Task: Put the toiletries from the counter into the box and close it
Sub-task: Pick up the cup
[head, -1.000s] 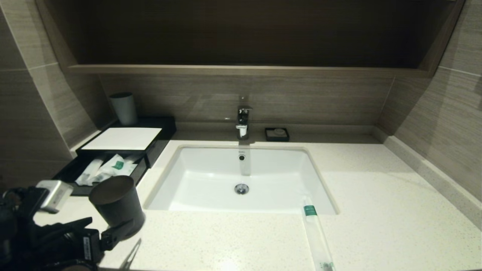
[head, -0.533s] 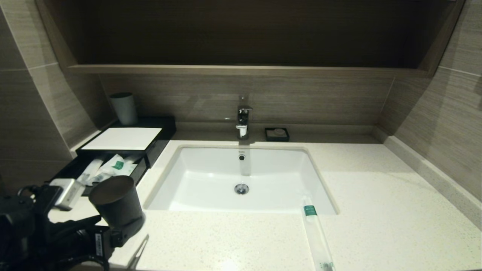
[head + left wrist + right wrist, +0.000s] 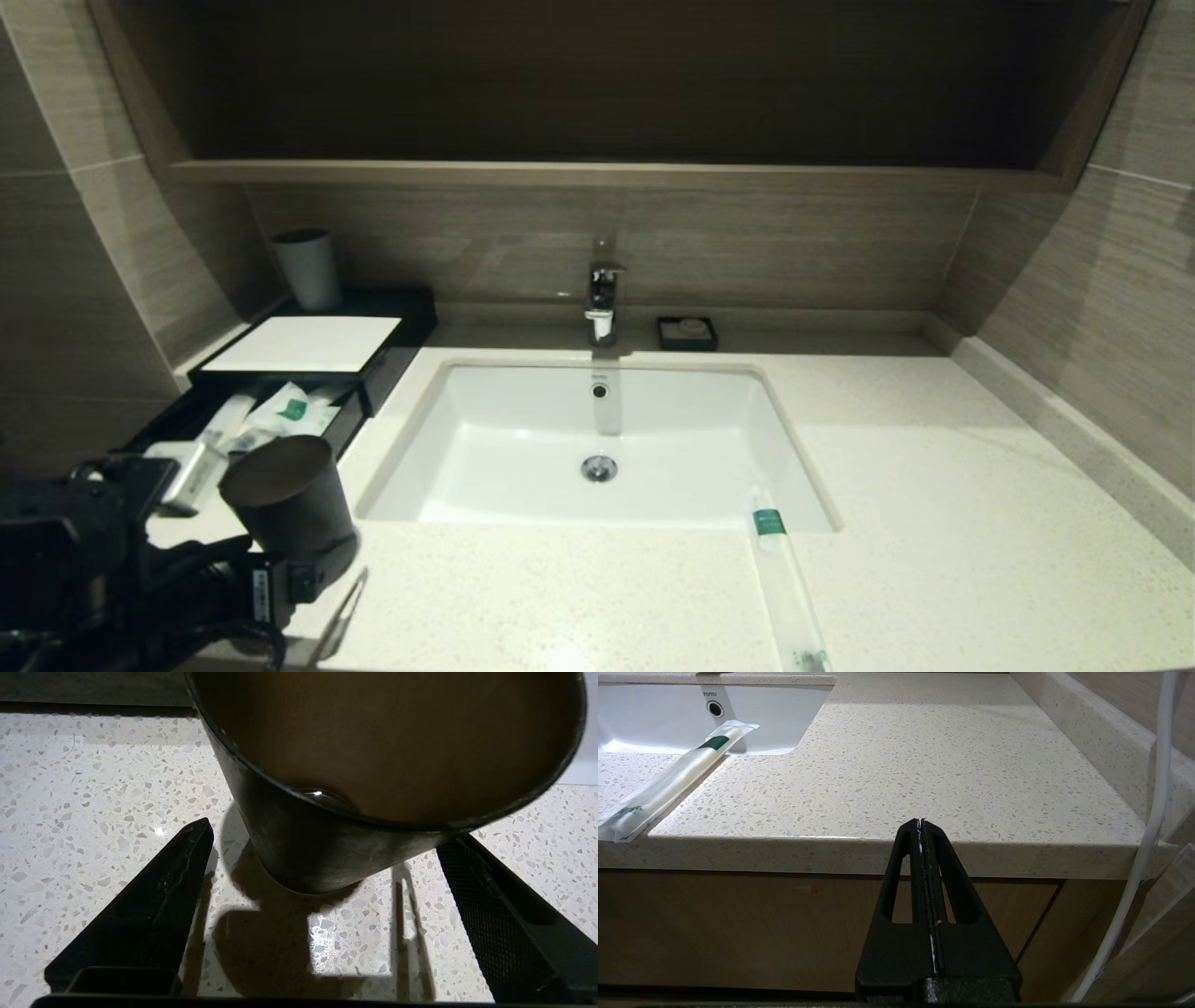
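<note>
Black tapered hand [image 3: 921, 826]; white cable [image 3: 1153, 812]; mesh-textured fingers [image 3: 472, 877].

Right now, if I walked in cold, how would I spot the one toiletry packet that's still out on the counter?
Start at the white sink basin set in the speckled counter. From the basin's front right corner, a long narrow translucent sachet runs toward the counter's front edge. Unlike the other sachets, which lie in the black box's open drawer to the left, it lies alone on bare stone, its green label at the sink end.

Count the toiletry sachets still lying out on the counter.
1: a long sachet on the counter, off the sink's front right corner. The rest lie in the box's open drawer; the left arm may hide more.
</note>
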